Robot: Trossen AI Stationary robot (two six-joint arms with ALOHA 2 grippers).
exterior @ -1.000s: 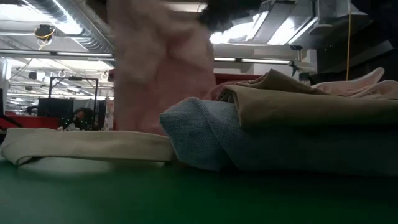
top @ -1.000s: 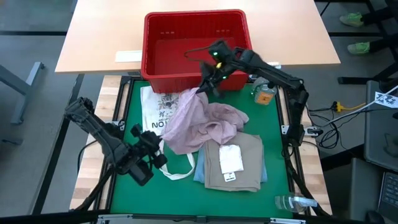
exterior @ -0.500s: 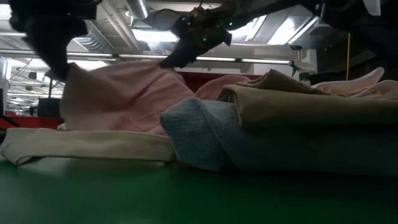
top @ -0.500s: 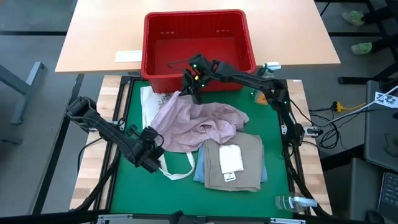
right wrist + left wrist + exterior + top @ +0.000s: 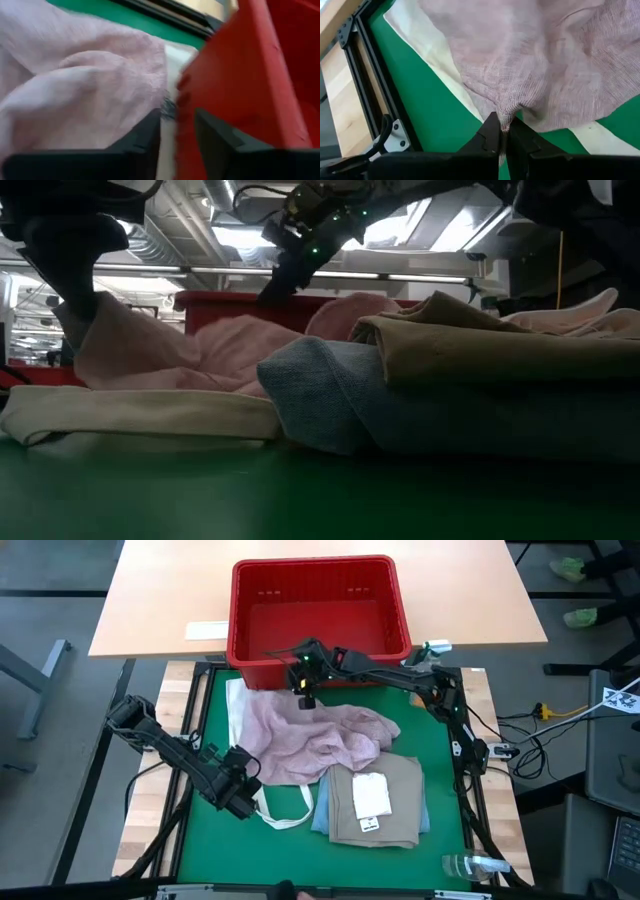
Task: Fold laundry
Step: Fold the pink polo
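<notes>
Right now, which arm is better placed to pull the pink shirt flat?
Left. Its claw is shut on the pink shirt at its near edge. The right claw stands open above the far edge by the red basket, holding nothing.

1 pink shirt [image 5: 315,740], 1 khaki piece [image 5: 375,800], 1 jeans [image 5: 420,420], 1 tote bag [image 5: 255,715], 1 red basket [image 5: 320,602], 2 grippers.

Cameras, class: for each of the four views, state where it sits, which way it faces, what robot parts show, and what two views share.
High: overhead, facing down; both arms, red basket.
Low: table height, facing level; khaki cloth on jeans.
Left wrist: on left arm; left claw pinching the pink shirt.
Right wrist: on right arm; right claw parted at the basket wall.
Shared: every view shows the shirt.
</notes>
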